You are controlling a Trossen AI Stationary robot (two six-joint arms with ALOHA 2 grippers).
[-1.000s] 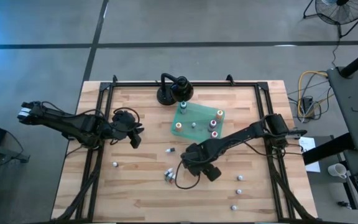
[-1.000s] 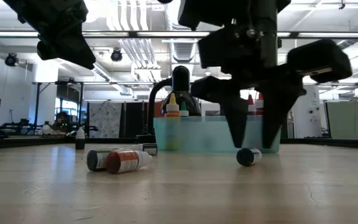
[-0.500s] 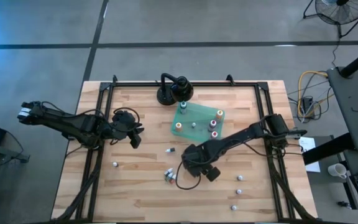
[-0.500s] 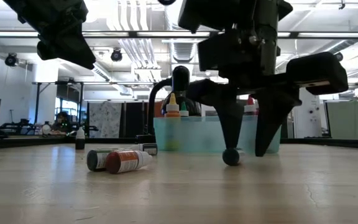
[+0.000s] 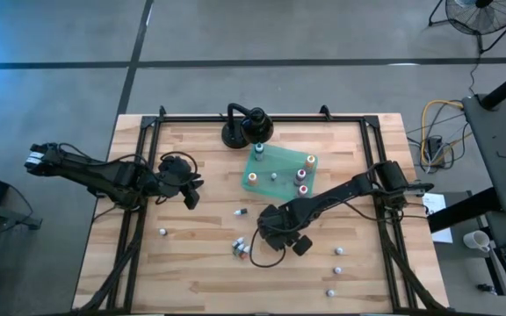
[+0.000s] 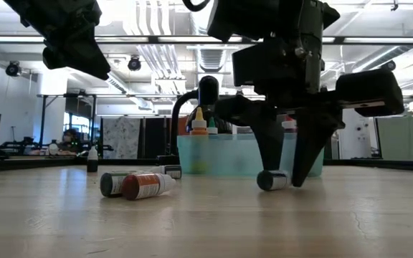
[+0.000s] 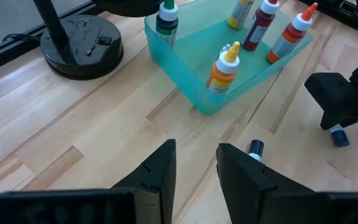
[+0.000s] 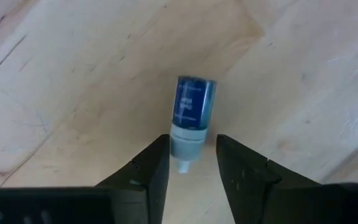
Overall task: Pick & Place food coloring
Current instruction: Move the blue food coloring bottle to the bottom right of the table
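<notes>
Lying nearest the table's (image 5: 191, 281) front edge, three loose food coloring bottles (image 5: 330, 292) are seen in a row at 5 o'clock. Two more (image 6: 145, 185) are found on their sides together near the middle front, a red-labelled one against a darker one. Just at 3 o'clock of that pair, the right gripper (image 8: 191, 149) is lowered to the wood, and a blue-labelled bottle (image 8: 193, 109) lies flat there, its white cap end set between the two fingers and its body pointing away from the wrist. The fingers are not yet pressed on it.

Further back, one small bottle (image 5: 162, 232) is seen alone at 8 o'clock and a dark-capped one (image 5: 242, 212) near the centre. The left gripper (image 7: 194, 155) is held above the table at 9 o'clock, fingers parted, nothing between them.

Beyond, six bottles are counted upright in the teal tray (image 7: 185, 81); their labels are hard to read. At 12 o'clock the black stand (image 5: 235, 133) is placed, its top cut off in the left wrist view.
</notes>
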